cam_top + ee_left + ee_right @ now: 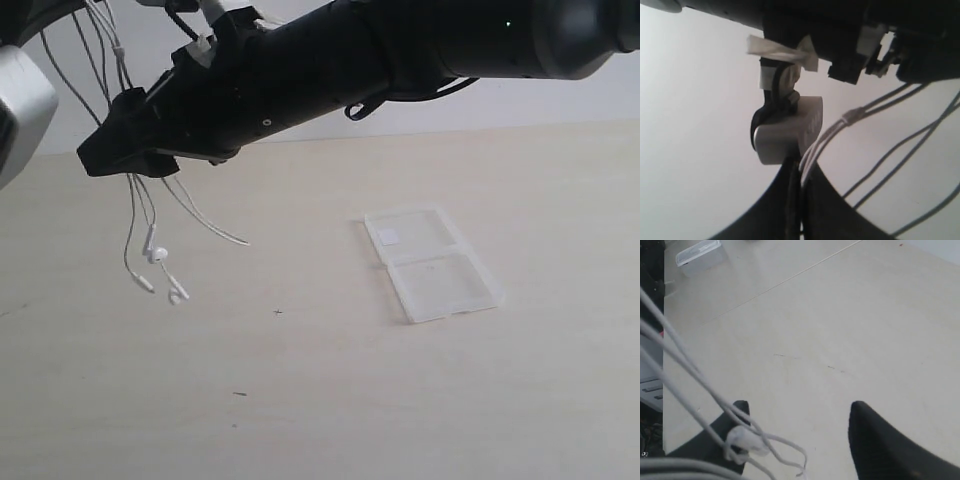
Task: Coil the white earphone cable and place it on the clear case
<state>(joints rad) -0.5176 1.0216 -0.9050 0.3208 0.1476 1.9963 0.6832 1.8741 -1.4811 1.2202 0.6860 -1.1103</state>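
Note:
The white earphone cable [140, 215] hangs in several strands above the table's left side, its two earbuds [160, 262] dangling lowest. My left gripper [801, 172] is shut on a bundle of the strands; in the exterior view it is out of frame. My right gripper [120, 160] reaches across to the left and stands open among the strands. The cable [695, 385] drapes over one of its fingers [725, 427], with a small white lump [746, 441] of the cable on that finger. The clear case [432, 262] lies open and flat on the table, right of centre, far from both grippers.
The right arm [400, 50] spans the top of the exterior view. A silver part [18, 110] sits at the left edge. The light wooden table [300, 400] is bare around the case. A translucent box [699, 254] lies far off in the right wrist view.

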